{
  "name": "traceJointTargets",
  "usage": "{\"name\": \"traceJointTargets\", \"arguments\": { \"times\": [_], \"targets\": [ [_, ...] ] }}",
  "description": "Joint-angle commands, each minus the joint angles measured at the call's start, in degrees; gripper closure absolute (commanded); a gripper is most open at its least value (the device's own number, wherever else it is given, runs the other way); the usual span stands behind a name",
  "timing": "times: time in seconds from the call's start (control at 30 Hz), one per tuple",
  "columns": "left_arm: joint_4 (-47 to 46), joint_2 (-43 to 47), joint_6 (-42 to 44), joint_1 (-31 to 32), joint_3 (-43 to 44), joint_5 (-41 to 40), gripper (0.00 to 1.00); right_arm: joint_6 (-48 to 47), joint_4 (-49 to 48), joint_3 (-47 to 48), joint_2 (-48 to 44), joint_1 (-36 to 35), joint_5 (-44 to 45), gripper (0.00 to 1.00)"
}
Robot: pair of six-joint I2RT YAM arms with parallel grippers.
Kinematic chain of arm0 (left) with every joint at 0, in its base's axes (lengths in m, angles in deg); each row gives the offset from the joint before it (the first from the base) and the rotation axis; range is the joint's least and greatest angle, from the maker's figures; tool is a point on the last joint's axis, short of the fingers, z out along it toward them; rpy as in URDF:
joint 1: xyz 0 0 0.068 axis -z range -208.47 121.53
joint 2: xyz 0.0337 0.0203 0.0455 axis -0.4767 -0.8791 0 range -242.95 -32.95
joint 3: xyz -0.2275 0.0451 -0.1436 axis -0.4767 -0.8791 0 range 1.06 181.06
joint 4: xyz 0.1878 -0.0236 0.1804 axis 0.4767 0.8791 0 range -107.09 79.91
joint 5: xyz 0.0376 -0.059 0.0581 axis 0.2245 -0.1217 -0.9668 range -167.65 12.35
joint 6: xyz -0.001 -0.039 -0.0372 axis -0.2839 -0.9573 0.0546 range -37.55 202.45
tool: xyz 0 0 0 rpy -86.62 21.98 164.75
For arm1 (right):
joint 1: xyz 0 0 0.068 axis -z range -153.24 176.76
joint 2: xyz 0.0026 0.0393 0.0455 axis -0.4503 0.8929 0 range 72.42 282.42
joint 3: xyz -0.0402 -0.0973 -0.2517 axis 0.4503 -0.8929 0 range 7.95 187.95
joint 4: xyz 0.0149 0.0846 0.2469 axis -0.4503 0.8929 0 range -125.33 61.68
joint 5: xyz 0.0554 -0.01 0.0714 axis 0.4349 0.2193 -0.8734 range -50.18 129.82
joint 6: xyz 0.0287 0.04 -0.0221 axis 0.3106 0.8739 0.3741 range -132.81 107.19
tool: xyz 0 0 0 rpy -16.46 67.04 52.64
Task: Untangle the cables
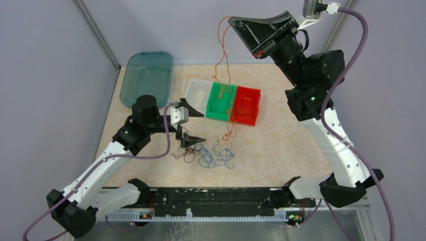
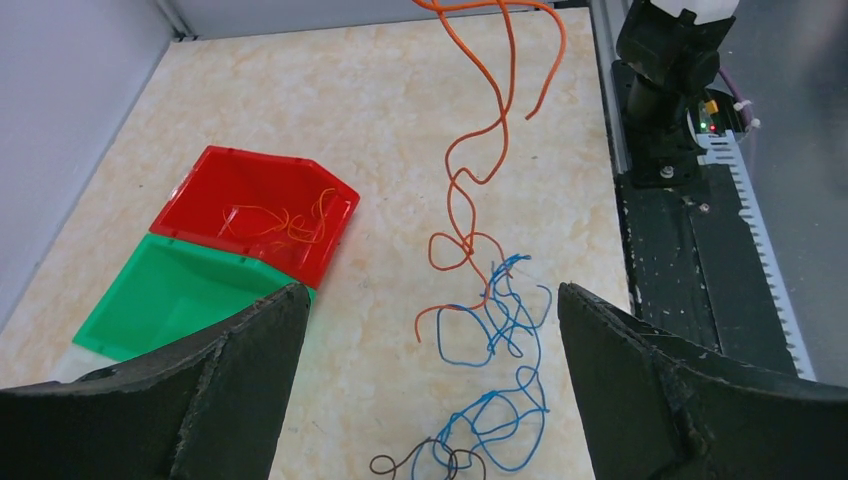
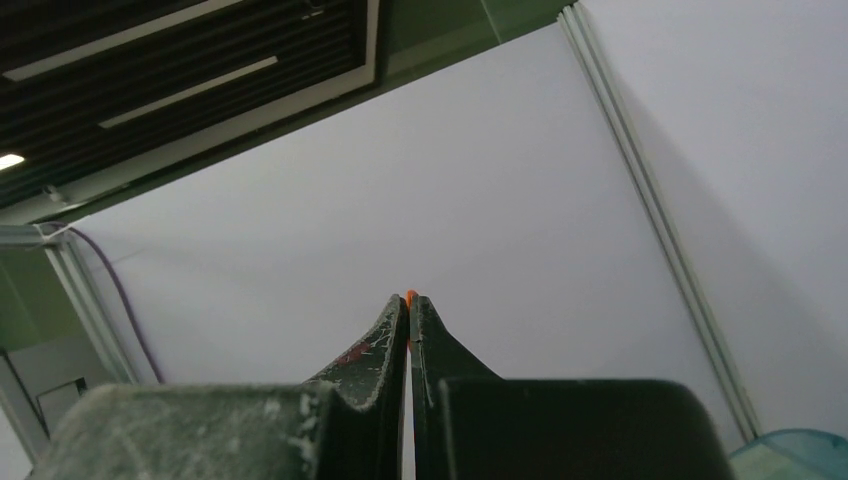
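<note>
Holding orange cable [image 1: 221,50] high w/ right claw [image 1: 232,20] clamped, left claw [image 1: 193,124] wide apart; risk imo: low end's looped thru blue cables [image 1: 218,159], could drag em up.

No writing, number or brand can be read in any of the three views. The red bin [image 1: 245,119], the green bin [image 1: 216,114] and the white bin [image 1: 197,93] show plain plastic walls, and anything printed on the black rail [image 1: 216,198] at the near edge is too small to make out
</note>
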Motion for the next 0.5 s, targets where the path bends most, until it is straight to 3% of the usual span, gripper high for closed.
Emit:
{"name": "traceJointTargets", "arguments": {
  "times": [0.0,0.13,0.3,0.4,0.47],
  "targets": [
    [-7.8,-1.85,-3.32,3.32,-0.57,-5.68,0.01,4.59,-5.53,0.48,0.3,0.09,-2.13,1.0],
    [-15.29,-4.12,-12.23,3.41,1.1,-7.8,0.06,4.91,-6.22,-0.23,-0.01,0.06,-2.8,1.0],
    [-18.6,-8.18,-25.23,3.56,5.43,-1.98,0.14,5.57,-6.91,-0.84,0.27,0.06,-3.5,1.0],
    [-19.69,-8.03,-26.27,3.71,5.85,-0.68,0.16,5.64,-6.86,-1.14,0.25,0.07,-4.08,1.0],
    [-19.27,-8.0,-25.07,3.76,6.06,-2.16,0.22,5.89,-7.27,-1.62,0.27,0.07,-4.2,1.0]
  ]
}}
